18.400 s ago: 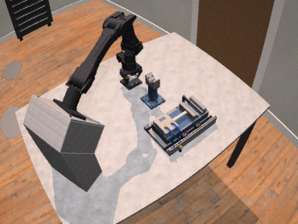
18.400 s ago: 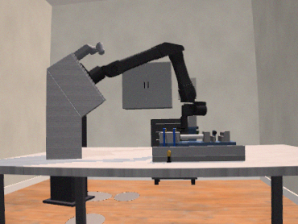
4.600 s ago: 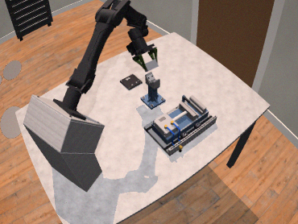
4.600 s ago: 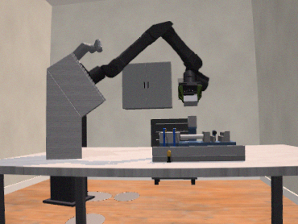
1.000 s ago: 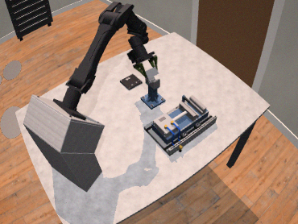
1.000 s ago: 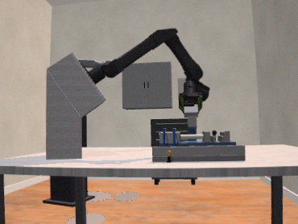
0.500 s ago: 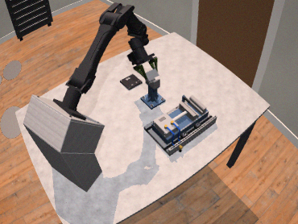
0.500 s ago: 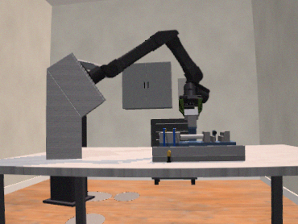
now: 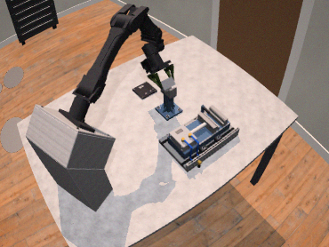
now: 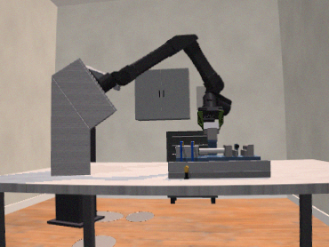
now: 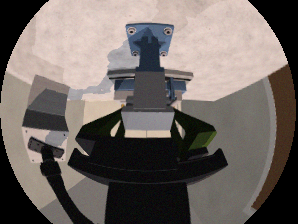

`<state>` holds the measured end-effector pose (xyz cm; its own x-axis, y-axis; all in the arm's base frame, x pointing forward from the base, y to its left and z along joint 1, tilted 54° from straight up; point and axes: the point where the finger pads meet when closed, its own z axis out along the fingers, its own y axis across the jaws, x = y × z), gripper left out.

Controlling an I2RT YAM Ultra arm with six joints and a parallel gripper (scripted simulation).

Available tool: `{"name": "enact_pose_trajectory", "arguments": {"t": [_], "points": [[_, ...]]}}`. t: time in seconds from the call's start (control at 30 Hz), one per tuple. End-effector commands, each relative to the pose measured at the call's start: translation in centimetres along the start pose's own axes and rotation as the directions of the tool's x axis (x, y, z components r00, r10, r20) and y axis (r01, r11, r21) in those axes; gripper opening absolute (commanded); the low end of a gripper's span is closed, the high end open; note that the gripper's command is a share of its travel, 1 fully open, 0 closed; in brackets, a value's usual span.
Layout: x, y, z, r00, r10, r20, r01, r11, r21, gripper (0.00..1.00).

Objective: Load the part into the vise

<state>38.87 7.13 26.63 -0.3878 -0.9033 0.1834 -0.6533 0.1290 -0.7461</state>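
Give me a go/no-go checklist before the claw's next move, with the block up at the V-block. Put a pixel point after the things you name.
1. Claw [image 9: 164,78] [image 10: 211,124] [image 11: 147,109] shut on the block [image 9: 168,83] [image 10: 212,126] [image 11: 148,121]: ok.
2. Block off the infeed plate [image 9: 145,91]: ok.
3. Vise [image 9: 183,136] [image 10: 218,169] [image 11: 186,76] open, with a gap between its jaws: ok.
4. Block resting fully in the V-block [image 9: 169,93] [image 10: 212,135] [image 11: 149,92]: cannot tell; it is right at the top.
5. Milled slot facing down: cannot tell.
6. Block on the vise's low bars: not ok.

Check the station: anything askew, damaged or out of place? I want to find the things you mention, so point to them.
Nothing stands out: the gripper [image 9: 161,76] [image 10: 210,121] [image 11: 147,109] holds the part [image 9: 168,83] [image 10: 211,125] [image 11: 147,120] at the top of the blue-based stand [image 9: 162,111] [image 11: 150,59], and the vise [image 9: 180,133] [image 10: 219,169] looks undamaged.
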Motion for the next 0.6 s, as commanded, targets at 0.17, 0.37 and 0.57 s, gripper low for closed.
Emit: {"name": "enact_pose_trajectory", "arguments": {"t": [0.17,0.37,0.57], "points": [[0.36,-1.29,-0.32,1.000,0.026,-0.006,-0.026,0.999,0.034,0.00],[0.42,-1.54,-0.50,0.999,0.035,-0.001,-0.035,0.999,0.041,0.00],[0.22,-1.41,-0.21,1.000,0.030,-0.005,-0.030,0.999,0.036,0.00]]}}
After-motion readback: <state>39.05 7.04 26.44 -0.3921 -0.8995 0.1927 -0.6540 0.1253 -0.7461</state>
